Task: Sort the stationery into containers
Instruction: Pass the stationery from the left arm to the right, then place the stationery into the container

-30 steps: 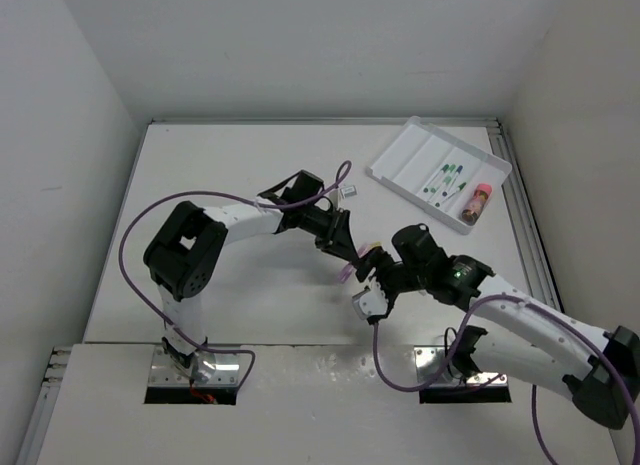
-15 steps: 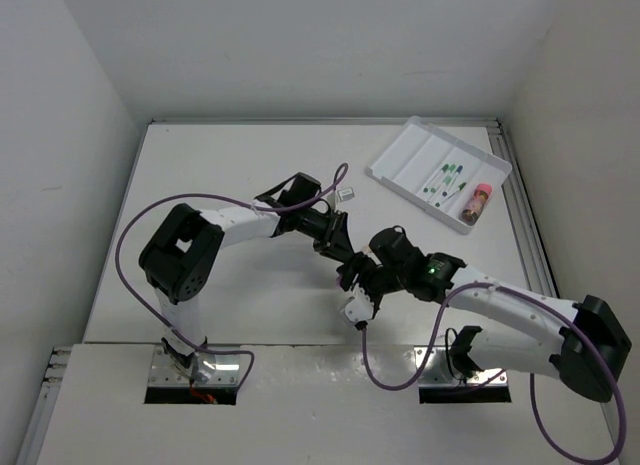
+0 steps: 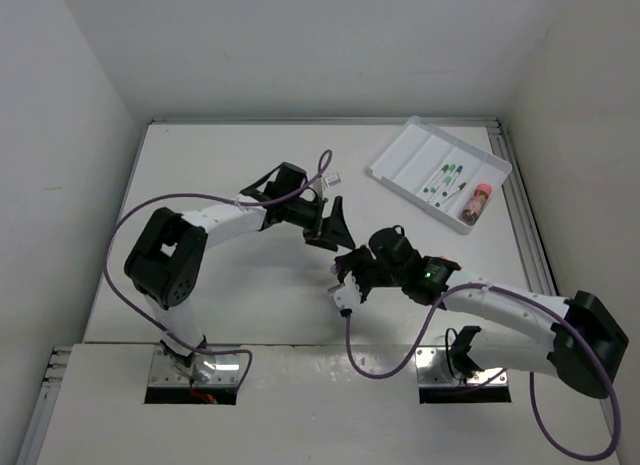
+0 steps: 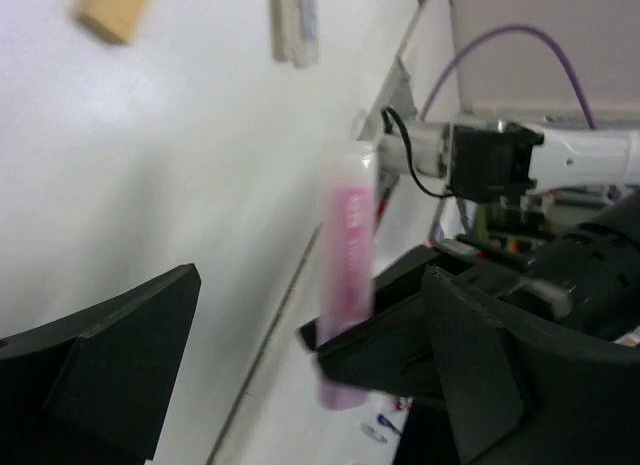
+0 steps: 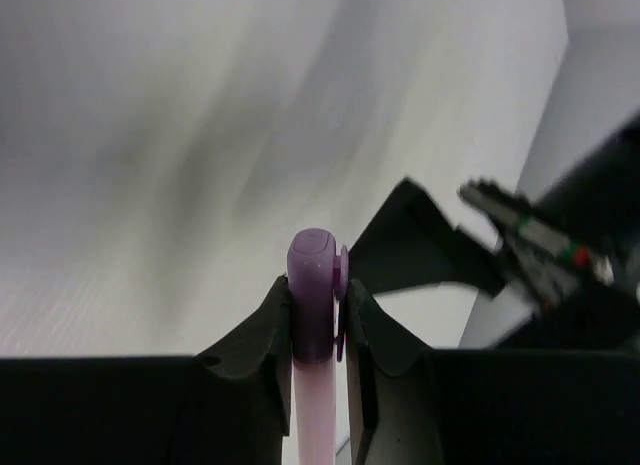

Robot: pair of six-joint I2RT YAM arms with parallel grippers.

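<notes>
The right gripper (image 5: 317,315) is sitting nearest, low over the middle of the white table (image 3: 230,165). Its black fingers (image 5: 255,335) are pressing together on the lilac stick (image 5: 312,260), which is standing up between them with its rounded purple cap poking out above the tips. Just beyond it, slightly to the left, the left gripper (image 3: 331,227) is hanging with its jaws spread wide and holding nothing. In the left wrist view the stick is showing in the gap between those open jaws, touching neither. Farther on in that view, a tan eraser block (image 4: 115,7) and a white pen (image 4: 295,25) are lying on the table, near each other but apart. At the far right, the white tray (image 3: 408,147) is lying at an angle. Green-capped pens (image 3: 445,178) are lying in its middle compartments, and a clear jar with a pink lid (image 3: 477,201) is lying in the right-end compartment.
</notes>
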